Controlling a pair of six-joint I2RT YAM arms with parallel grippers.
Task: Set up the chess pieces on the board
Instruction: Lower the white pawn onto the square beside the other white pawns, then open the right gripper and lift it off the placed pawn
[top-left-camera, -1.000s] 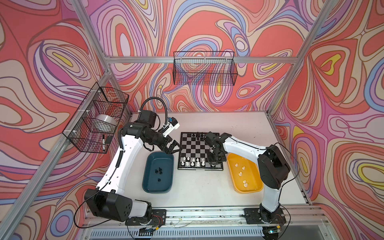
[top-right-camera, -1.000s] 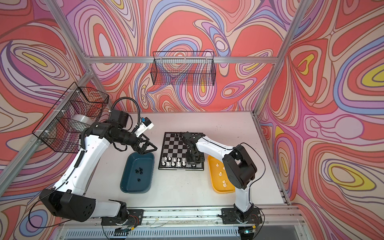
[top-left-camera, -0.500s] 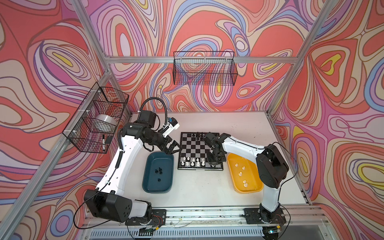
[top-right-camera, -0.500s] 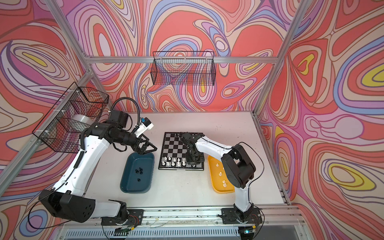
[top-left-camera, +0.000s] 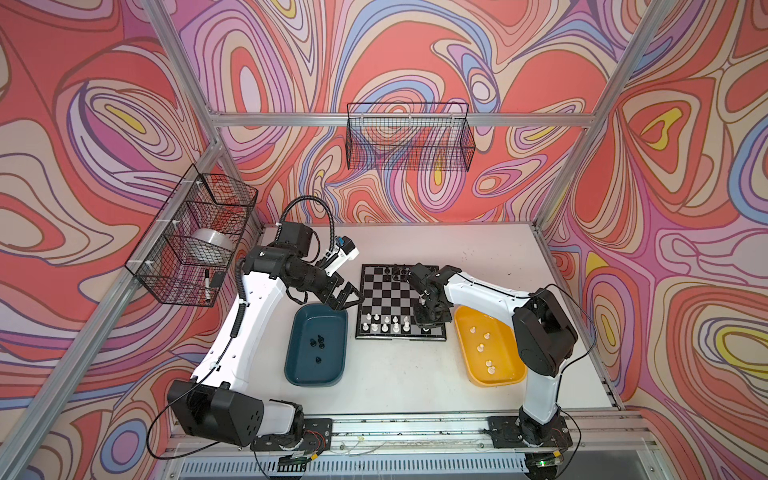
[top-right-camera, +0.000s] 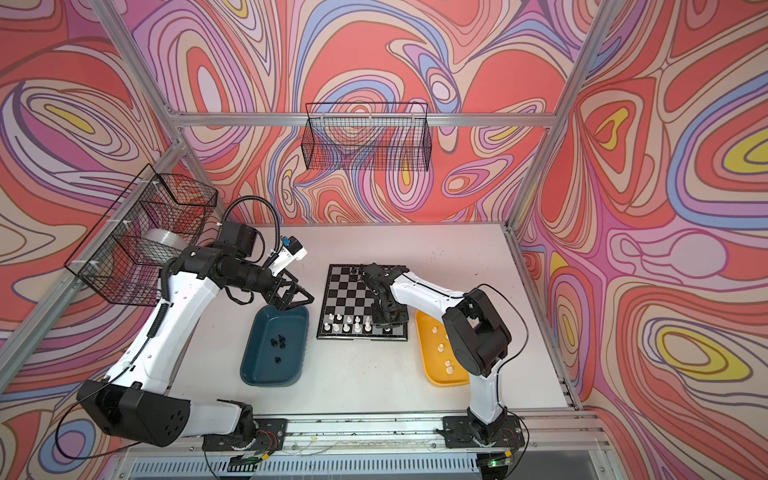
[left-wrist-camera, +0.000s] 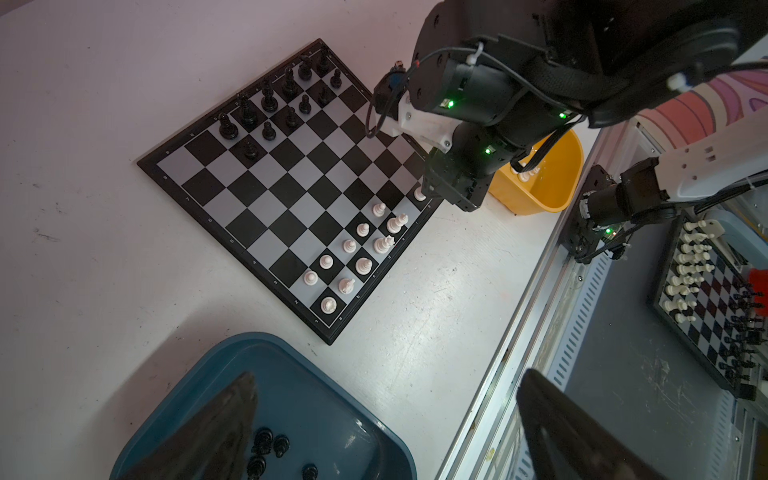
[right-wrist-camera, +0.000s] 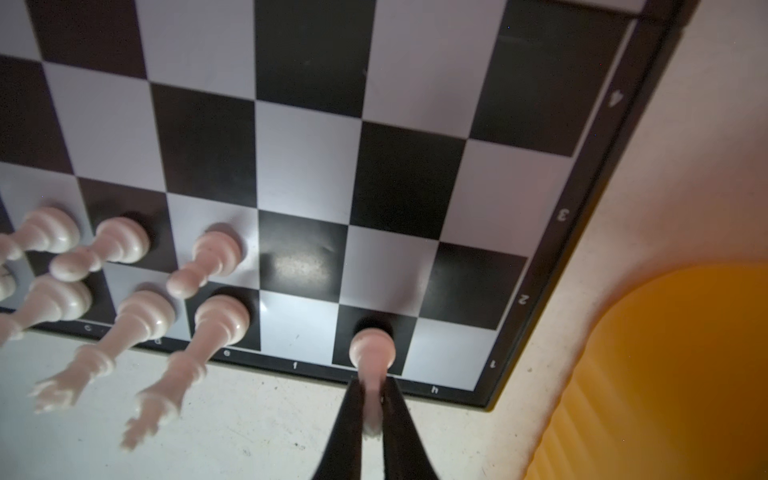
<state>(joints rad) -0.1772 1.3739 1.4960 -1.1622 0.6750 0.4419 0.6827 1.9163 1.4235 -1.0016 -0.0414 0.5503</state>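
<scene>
The board (top-left-camera: 395, 291) lies at mid-table. Several white chess pieces (top-left-camera: 384, 326) stand in its two near rows, and black ones (top-left-camera: 395, 272) stand along its far edge. My right gripper (right-wrist-camera: 372, 386) is shut on a white piece (right-wrist-camera: 371, 353) whose base rests on a black square of the nearest row, one file from the corner. In both top views this gripper (top-left-camera: 428, 326) (top-right-camera: 384, 326) hangs over the board's near right corner. My left gripper (top-left-camera: 347, 297) (left-wrist-camera: 386, 390) is open and empty above the far end of the teal tray (top-left-camera: 299, 365).
The teal tray holds several loose black pieces (top-left-camera: 318, 343). A yellow tray (top-left-camera: 505, 374) right of the board holds several white pieces (top-left-camera: 482, 347). Wire baskets (top-left-camera: 409, 139) hang on the back and left walls. A second chessboard (left-wrist-camera: 715, 299) sits beyond the table's front rail.
The right arm's elbow has shifted very slightly while its gripper stays at the board's near right corner. The left arm has not moved.
</scene>
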